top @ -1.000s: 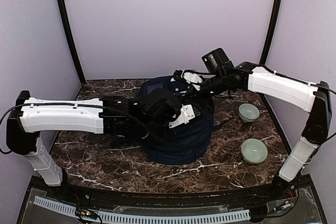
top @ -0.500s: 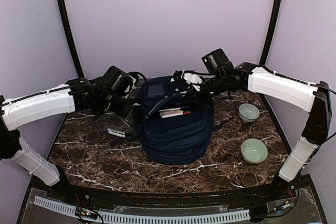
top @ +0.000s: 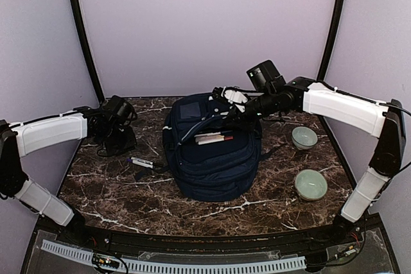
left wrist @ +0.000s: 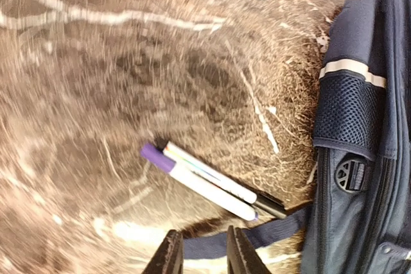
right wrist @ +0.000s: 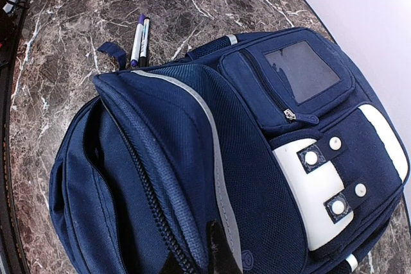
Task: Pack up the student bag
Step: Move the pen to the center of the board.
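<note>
Right gripper point(right wrist: 199, 258) is clenched on the grey-trimmed mesh flap of the student bag point(right wrist: 270, 126). Navy fabric spreads ahead of its fingers, and a smooth white patch point(right wrist: 318, 190) with round buckles sits off to one side. Left gripper point(left wrist: 204, 242) hangs over the veined brown marble table point(left wrist: 96, 62), jaws slightly apart, gripping nothing. Two slim markers point(left wrist: 205, 181), one purple-capped, lie just ahead of it, and the bag's mesh side pocket point(left wrist: 350, 117) is beyond. Two pale green bowls point(top: 304, 137) stand to the right of the right gripper.
</note>
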Robot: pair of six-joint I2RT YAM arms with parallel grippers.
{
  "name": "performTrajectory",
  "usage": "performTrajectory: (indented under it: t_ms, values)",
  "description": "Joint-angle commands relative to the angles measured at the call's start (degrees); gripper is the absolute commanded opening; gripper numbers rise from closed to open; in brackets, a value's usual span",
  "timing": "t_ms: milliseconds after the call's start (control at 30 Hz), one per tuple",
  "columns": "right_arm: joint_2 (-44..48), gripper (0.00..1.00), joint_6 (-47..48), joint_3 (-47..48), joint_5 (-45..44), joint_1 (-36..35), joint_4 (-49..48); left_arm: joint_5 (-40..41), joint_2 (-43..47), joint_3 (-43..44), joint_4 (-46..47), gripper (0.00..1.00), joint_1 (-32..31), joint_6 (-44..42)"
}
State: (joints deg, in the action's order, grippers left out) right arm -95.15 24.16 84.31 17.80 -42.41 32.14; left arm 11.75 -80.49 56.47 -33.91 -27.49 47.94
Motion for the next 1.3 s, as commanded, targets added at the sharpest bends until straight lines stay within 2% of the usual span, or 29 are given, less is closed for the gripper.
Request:
performTrajectory:
  t_ms: [0,100,200,367,467,700,1267]
  values:
    - [1.93,0.00,0.18,-0.10,1.45,-0.04,-4.18,-1.96,-0.61,-0.13,0.58,0.24,0.27,15.23]
    - [1.86,0.00,0.34,-0.20,1.32,-0.04,-4.19,-2.24,-4.57,1.97,-3.22,0.21,0.27,21.33]
    - [1.98,0.00,0.39,-0.28,1.36,-0.04,-4.11,-4.55,-9.36,4.77,-6.28,0.15,0.30,23.82]
    - [1.98,0.00,0.53,-0.37,1.31,-0.04,-4.15,-8.07,-14.53,6.26,-6.27,0.18,0.30,25.98]
    - [2.01,0.00,0.67,-0.46,1.04,-0.04,-4.15,-9.34,-15.35,5.15,-3.18,0.21,0.30,26.78]
    - [1.75,0.00,0.88,-0.64,1.00,-0.04,-4.21,-10.26,-17.25,5.21,-1.04,0.22,0.31,27.10]
    - [1.38,0.00,1.02,-0.73,0.92,-0.04,-4.11,-9.90,-18.40,4.62,-2.72,0.21,1.17,27.07]
